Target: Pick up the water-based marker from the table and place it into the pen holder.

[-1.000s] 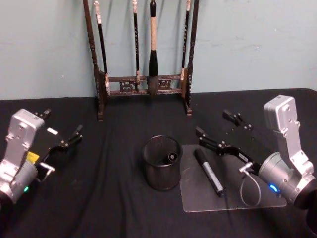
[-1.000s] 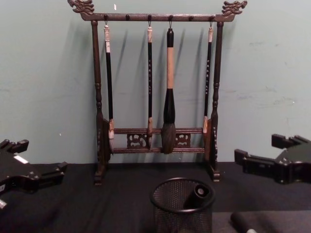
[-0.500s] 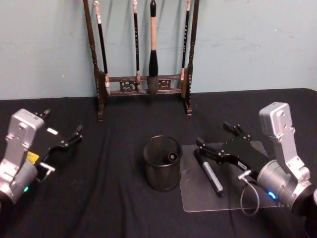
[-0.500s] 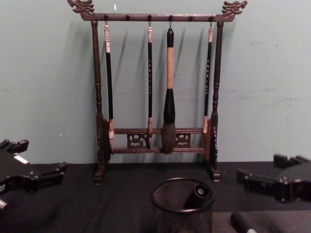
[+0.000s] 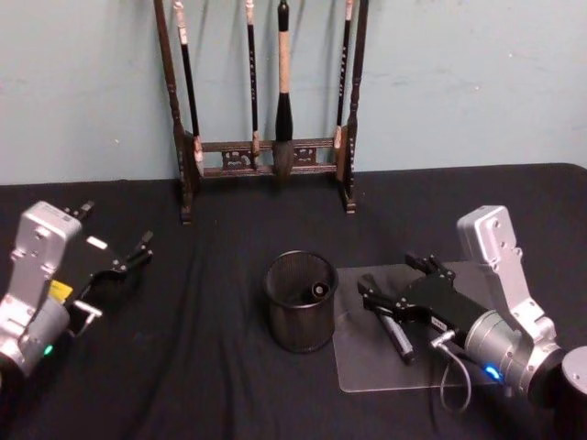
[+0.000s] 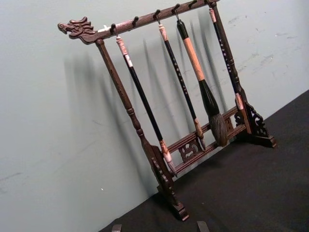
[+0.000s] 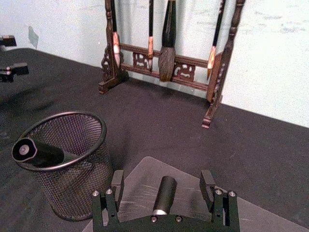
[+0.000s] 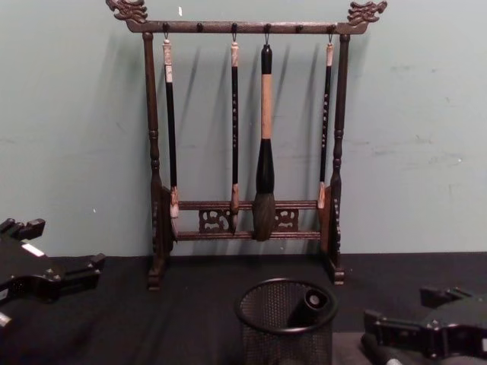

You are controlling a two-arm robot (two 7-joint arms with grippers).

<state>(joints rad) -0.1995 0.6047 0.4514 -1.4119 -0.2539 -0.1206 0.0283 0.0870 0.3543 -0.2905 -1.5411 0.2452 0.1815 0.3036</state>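
marker: the water-based marker point(image 5: 396, 332) lies flat on a clear sheet point(image 5: 367, 371), close to the sheet's left edge. its far end points toward the sheet's far left corner and its near end angles in toward the sheet's middle.
clear sheet: flat on the black table point(image 5: 183, 367), right of the table's middle and nearer its front edge than its back edge.
right gripper: the right gripper point(image 5: 385, 273) reaches in from the table's right side and sits low over the far end of the marker.
right fingers: spread wide, gripping nothing. in the right wrist view the marker point(image 7: 164, 193) runs down the middle of the gap, with one finger point(image 7: 117, 186) to each side of it. bare sheet shows between the barrel and either finger, so neither touches it. whether the tips reach the sheet cannot be told.
pen holder: the black mesh pen holder point(image 5: 293, 325) stands upright on the table just beside the sheet's left edge, apart from the marker. a second pen point(image 7: 38, 153) leans inside it, its end at the rim.
left gripper: the left gripper point(image 5: 117, 223) hangs over the table's left side, well apart from the marker, with its fingers spread and nothing between them.
brush rack: the dark wooden brush rack point(image 8: 251, 204) stands at the table's back edge with brushes hanging from it.
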